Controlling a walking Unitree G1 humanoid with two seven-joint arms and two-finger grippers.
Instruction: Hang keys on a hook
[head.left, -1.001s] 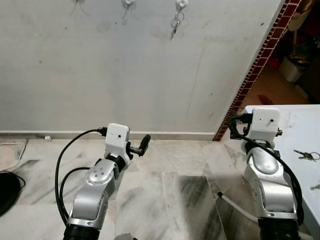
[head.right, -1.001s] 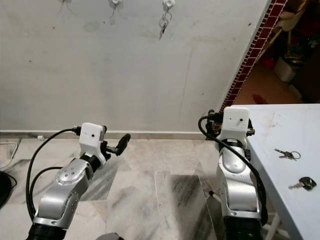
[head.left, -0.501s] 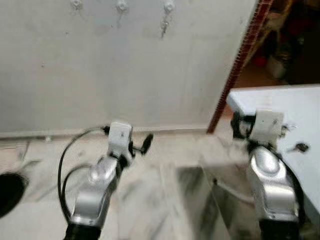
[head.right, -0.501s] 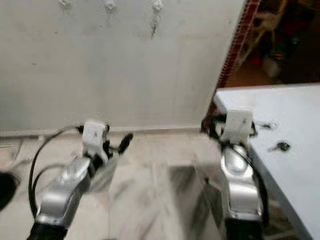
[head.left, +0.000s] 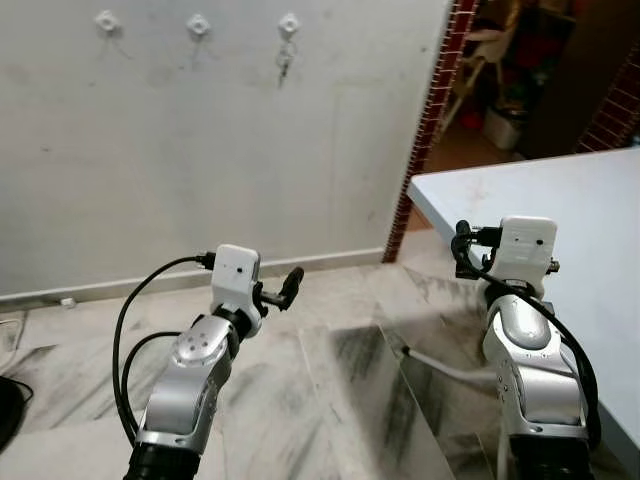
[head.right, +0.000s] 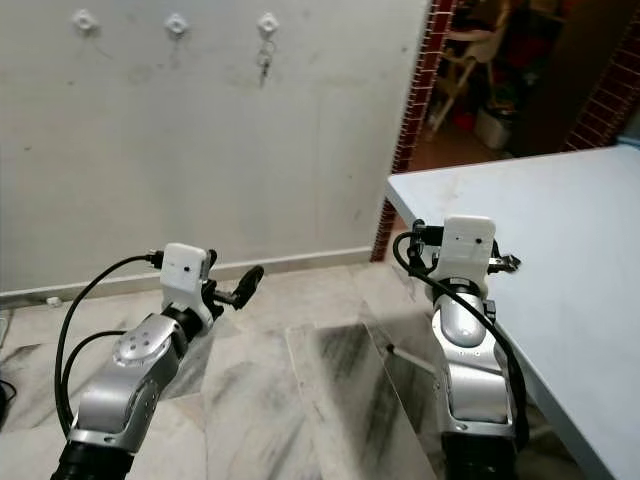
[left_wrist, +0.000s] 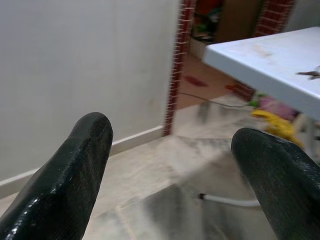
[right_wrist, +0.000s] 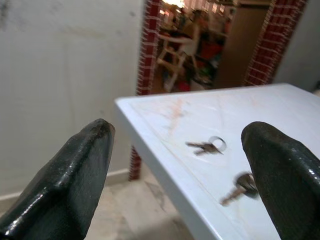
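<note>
On the white table (right_wrist: 165, 125) to our right lie two key sets (right_wrist: 206, 146), untouched. Our right gripper (right_wrist: 180, 170) faces them, fingers spread and empty; our left gripper (left_wrist: 170, 170) likewise. One wall hook (head.left: 289, 24) already holds keys; picking up and hanging remain.

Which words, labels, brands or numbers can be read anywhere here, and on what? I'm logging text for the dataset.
None: no readable text in any view.
White square camera housings on the silver arms: blank.
Pale plaster wall with three white hooks: marks only, no writing.
Light blue table top and the metal keys on a ring: nothing legible; any stamping is too small and blurred.
</note>
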